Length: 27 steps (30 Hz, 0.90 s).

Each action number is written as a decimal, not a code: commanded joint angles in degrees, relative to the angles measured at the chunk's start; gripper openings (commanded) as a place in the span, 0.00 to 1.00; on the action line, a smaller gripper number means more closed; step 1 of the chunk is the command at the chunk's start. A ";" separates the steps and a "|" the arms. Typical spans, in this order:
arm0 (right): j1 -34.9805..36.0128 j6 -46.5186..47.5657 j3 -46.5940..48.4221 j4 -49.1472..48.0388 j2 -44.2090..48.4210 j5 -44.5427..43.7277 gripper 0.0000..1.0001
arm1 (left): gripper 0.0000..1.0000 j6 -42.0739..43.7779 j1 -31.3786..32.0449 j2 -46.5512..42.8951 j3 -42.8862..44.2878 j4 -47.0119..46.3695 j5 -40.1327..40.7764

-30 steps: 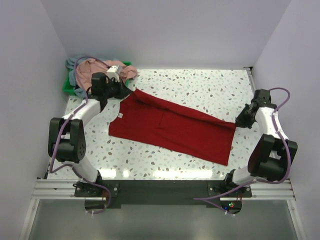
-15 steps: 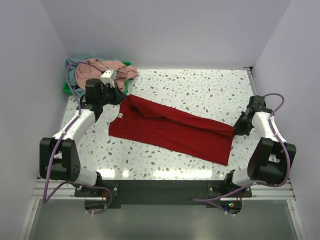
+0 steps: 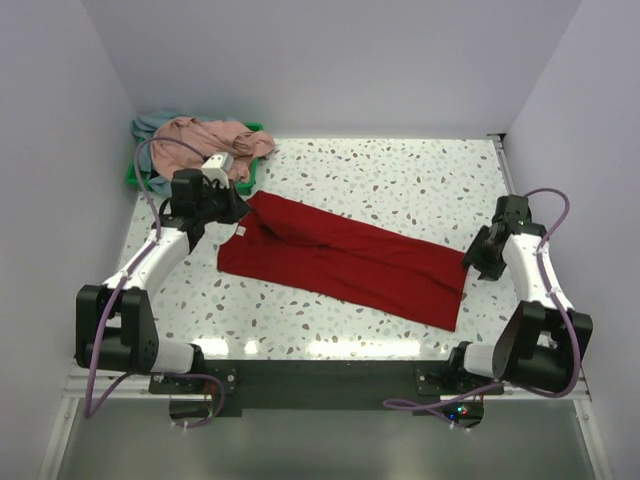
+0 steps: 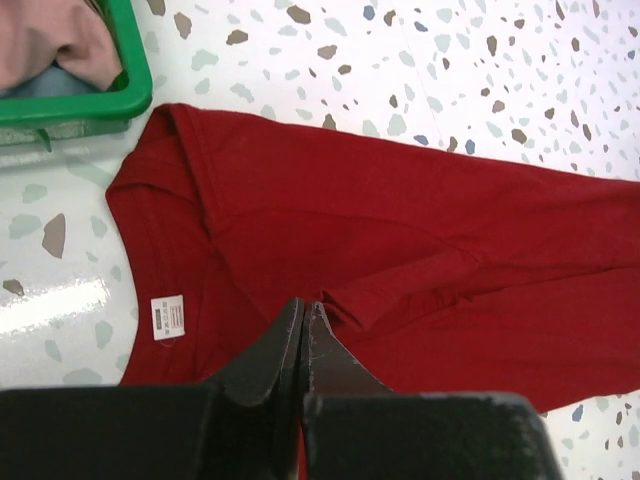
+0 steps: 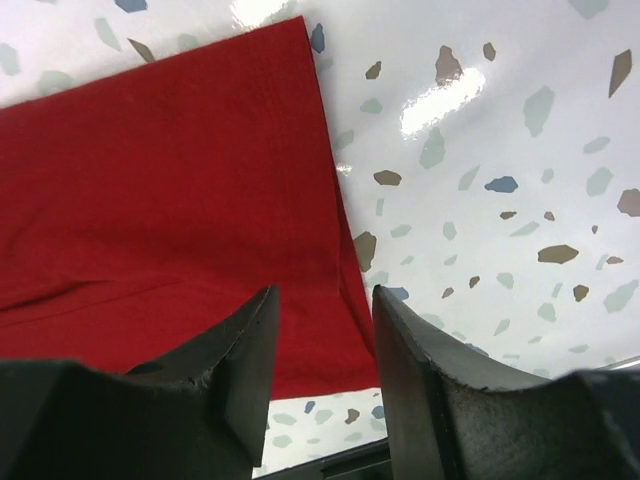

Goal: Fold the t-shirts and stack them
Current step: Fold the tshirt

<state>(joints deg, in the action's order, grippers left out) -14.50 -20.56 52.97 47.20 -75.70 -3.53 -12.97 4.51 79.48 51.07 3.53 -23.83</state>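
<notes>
The bench [image 3: 400,175] is white, speckled with dark and grey flecks. A red t-shirt [image 3: 340,262] lies spread on it, slanting across the middle. A green tray [image 3: 133,177] sits at its far-left corner.

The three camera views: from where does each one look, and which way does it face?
Top external: above and behind, facing down at the table; left arm and right arm show whole.
Left wrist: on the left arm, facing down at the red t-shirt and green tray; left gripper shut.
Right wrist: facing down at the shirt's edge; right gripper open.
Shared: all three see the red t-shirt.
</notes>
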 commanded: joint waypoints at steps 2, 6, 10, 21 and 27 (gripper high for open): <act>0.26 -0.45 -0.76 0.71 4.07 0.36 0.47 | 0.00 -1.09 -0.21 -2.49 -0.97 -0.10 -1.04; 0.44 -0.01 -1.55 -2.19 1.44 4.75 0.46 | 0.00 -0.48 -0.21 -2.40 -1.23 1.04 -1.13; 2.11 -0.80 -1.38 -4.22 -2.42 6.52 0.44 | 0.00 0.32 -0.29 -1.70 -0.62 2.36 -1.04; 5.97 -5.72 -6.56 -6.33 -6.56 4.50 0.36 | 0.00 1.19 -0.38 4.01 5.09 4.82 -0.86; 6.50 -6.60 -8.67 -6.33 -6.39 3.71 0.34 | 0.00 2.33 -1.08 7.35 7.90 5.96 -1.83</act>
<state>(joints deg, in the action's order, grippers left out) -8.49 -25.65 44.64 42.02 -82.39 0.99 -12.40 4.32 85.76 55.46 8.91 -24.14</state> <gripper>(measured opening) 0.342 0.018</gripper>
